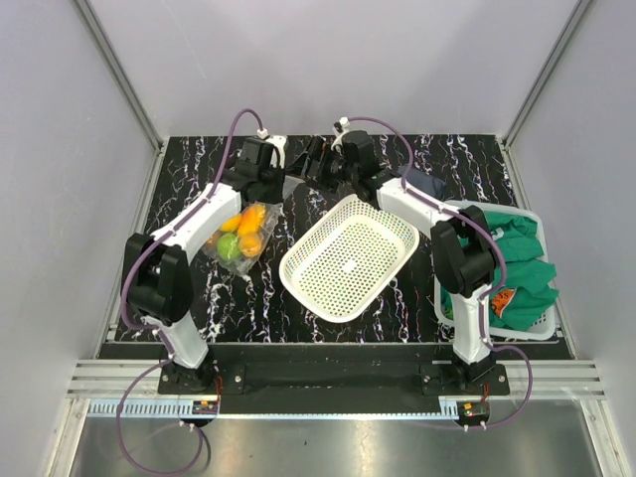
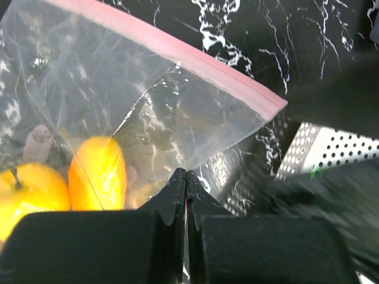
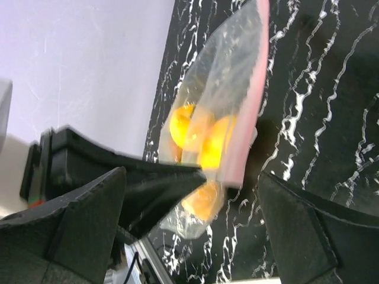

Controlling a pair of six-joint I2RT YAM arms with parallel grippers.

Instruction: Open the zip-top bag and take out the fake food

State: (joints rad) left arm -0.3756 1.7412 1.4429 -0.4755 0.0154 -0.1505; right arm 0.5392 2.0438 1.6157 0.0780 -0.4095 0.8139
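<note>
The zip-top bag (image 1: 243, 238) hangs clear and crinkly from my left gripper (image 1: 268, 191), its lower end on the black marbled table. The left gripper (image 2: 186, 176) is shut on the bag's plastic below the pink zip strip (image 2: 177, 50). The fake food sits inside: an orange piece (image 2: 98, 174), a yellow piece (image 2: 26, 189) and a green round one (image 1: 229, 248). My right gripper (image 1: 316, 161) is open, just right of the bag's top. In the right wrist view the right gripper (image 3: 192, 177) has its jaws wide apart, with the bag (image 3: 219, 89) beyond them, untouched.
A white mesh basket (image 1: 348, 256) lies tilted at the table's middle, close to the bag. A second white basket (image 1: 542, 328) with green clothing (image 1: 517, 258) stands at the right edge. A dark blue cloth (image 1: 429, 187) lies behind it. Grey walls enclose the table.
</note>
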